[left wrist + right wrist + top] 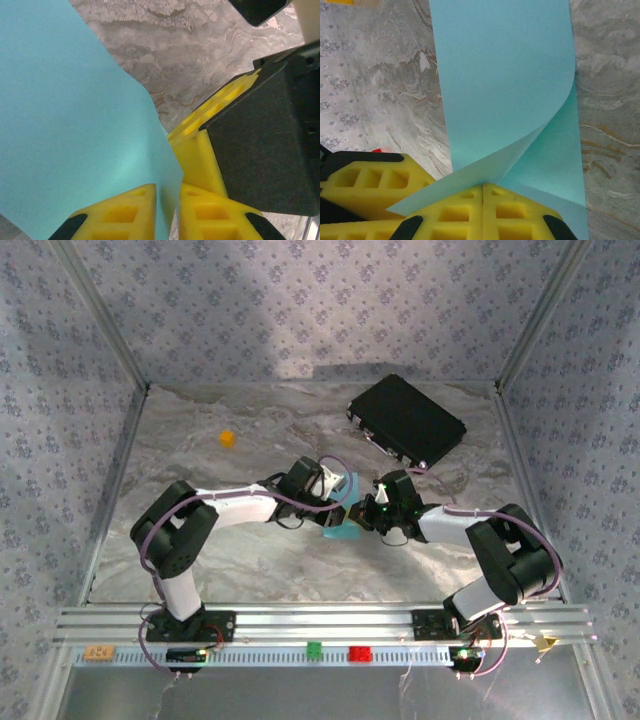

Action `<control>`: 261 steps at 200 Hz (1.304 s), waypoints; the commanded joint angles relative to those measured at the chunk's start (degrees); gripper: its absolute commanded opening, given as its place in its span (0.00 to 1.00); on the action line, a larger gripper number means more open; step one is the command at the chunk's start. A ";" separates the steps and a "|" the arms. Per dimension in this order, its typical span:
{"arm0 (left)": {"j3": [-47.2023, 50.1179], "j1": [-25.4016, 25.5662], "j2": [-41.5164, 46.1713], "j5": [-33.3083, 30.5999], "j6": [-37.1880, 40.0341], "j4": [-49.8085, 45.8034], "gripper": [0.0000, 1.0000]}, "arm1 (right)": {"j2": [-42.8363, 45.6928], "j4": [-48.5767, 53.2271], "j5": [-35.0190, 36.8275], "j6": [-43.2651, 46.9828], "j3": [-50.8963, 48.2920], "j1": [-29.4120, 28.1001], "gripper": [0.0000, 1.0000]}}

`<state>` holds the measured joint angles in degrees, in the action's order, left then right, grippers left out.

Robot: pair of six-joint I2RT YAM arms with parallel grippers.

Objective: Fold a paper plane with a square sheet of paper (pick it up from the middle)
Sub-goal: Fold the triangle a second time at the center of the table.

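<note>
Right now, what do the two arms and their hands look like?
The left arm and right arm have white links, bulky black joints and looping purple cables. The left hand and right hand carry yellow fingers with rectangular pockets and black patches.

This looks like a robotics lab cell: a left arm [175,530] and a right arm [515,560] stand bolted to an aluminium rail [320,618] at the table edge. Patterned backdrop walls [300,300] close in the marble-print tabletop [250,560] on three sides.

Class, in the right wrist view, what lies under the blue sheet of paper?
Grey marbled table shows either side of the square sheet of paper; whatever lies directly beneath is covered by the sheet.
</note>
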<state>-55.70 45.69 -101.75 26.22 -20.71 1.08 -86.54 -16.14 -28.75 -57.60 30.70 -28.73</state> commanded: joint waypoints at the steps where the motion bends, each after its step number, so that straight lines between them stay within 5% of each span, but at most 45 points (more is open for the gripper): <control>1: -1.18 -0.45 -0.71 1.81 -0.03 0.39 0.19 | -0.69 -0.38 -0.87 -0.61 0.43 0.41 0.05; 117: 0.51 -1.30 0.42 2.66 -1.18 4.10 0.26 | -0.48 -0.33 -0.85 -0.70 0.19 0.51 0.05; 190: 0.29 -1.37 0.24 1.85 -0.13 2.93 0.02 | -0.06 0.08 -0.61 -0.68 -0.02 0.46 0.05; 261: 0.54 -2.01 0.16 1.87 -0.19 2.52 0.00 | 1.00 10.59 4.66 3.51 0.98 -1.14 0.05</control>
<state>-55.68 43.94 -101.93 27.64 -21.54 3.46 -86.52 -10.70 -26.72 -56.21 30.70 -29.19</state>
